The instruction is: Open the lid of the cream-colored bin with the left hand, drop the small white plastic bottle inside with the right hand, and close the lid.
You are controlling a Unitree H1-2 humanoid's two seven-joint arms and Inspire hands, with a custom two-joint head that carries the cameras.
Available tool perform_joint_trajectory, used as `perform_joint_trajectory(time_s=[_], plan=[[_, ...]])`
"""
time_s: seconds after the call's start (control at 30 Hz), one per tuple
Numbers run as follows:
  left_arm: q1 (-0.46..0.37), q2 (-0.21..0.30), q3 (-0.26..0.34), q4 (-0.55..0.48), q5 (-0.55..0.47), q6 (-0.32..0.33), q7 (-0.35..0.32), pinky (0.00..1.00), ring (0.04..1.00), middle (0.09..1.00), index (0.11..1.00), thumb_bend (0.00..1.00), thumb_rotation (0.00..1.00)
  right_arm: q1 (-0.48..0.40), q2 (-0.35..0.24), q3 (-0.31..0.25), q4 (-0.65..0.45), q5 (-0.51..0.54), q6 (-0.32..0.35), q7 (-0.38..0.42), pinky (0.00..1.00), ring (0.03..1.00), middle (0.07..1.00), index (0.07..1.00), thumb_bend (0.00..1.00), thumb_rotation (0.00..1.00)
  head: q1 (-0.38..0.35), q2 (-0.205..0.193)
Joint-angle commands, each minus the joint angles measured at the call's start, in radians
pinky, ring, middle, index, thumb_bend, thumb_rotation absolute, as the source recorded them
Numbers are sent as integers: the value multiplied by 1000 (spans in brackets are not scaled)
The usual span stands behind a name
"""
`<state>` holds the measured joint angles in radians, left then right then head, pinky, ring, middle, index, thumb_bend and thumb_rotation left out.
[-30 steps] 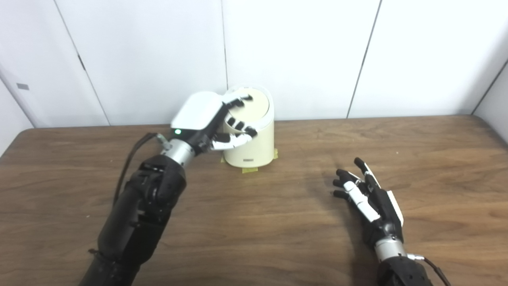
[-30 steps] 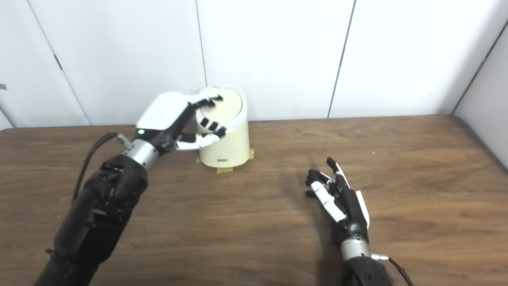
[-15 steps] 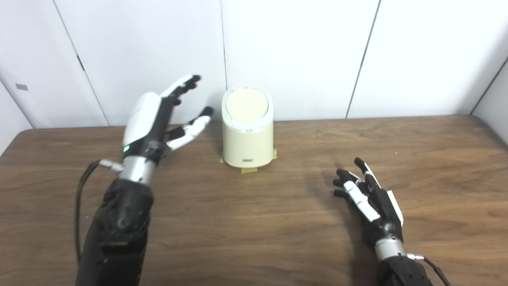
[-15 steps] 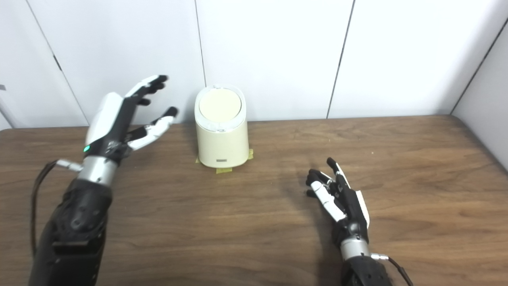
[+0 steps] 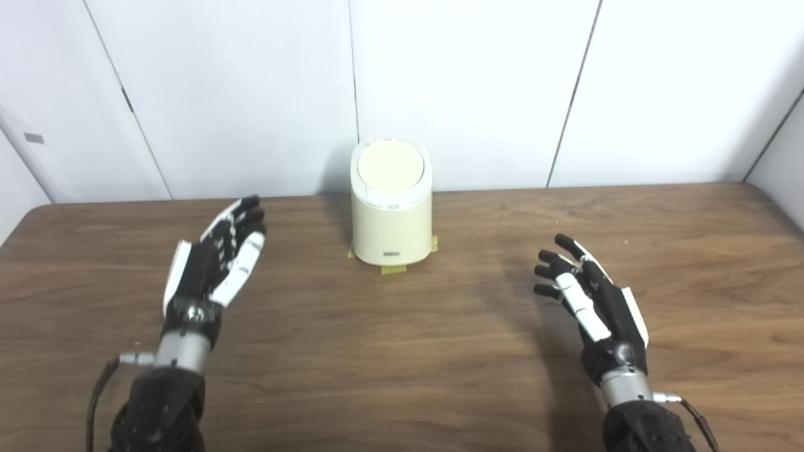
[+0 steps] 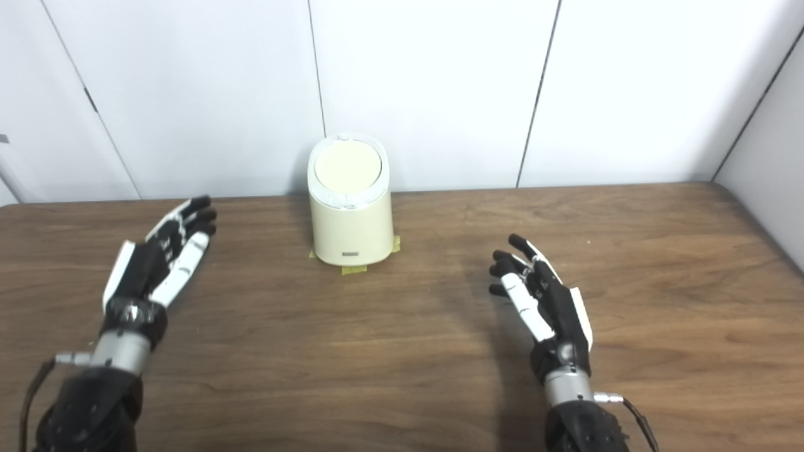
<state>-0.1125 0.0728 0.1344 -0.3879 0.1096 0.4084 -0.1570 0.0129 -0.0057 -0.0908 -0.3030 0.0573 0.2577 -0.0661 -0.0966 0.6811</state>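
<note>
The cream bin (image 5: pixel 391 207), upright with its lid (image 5: pixel 389 166) down, stands far and centre; my left hand (image 5: pixel 213 263) lies near-left, my right hand (image 5: pixel 590 301) near-right, both open and empty, about equally distant; no bottle is visible.

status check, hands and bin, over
Left hand open, empty, off the bin. Right hand open, empty, over the table. Cream-colored bin upright, lid shut. No bottle in view, nothing in the way.
</note>
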Motion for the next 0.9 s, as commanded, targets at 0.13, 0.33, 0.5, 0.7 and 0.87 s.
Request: perform_joint_trajectory(time_s=[0.13,0.33,0.5,0.7,0.87], plan=[[31,-8,-8,-15,-68,-80,25,897,895,897,925,367,670,-22,-22,-5,-57,49,14,32,799,899,905,900,528,669,12,1],[61,-19,-11,9,-132,-105,32,950,921,924,942,388,742,-15,-27,1,-57,69,22,46,841,929,945,928,580,718,28,-4],[63,-19,-11,49,-151,-132,46,941,921,922,936,393,778,-15,-34,9,-43,57,20,51,884,947,962,940,550,768,45,-6],[48,-9,9,73,-177,-132,60,941,922,915,930,410,795,-22,-35,16,-33,53,24,50,902,952,965,938,533,816,39,-12],[43,-8,13,76,-189,-127,71,950,917,912,925,389,797,-22,-36,20,-29,54,17,54,913,960,964,940,533,856,33,-16]])
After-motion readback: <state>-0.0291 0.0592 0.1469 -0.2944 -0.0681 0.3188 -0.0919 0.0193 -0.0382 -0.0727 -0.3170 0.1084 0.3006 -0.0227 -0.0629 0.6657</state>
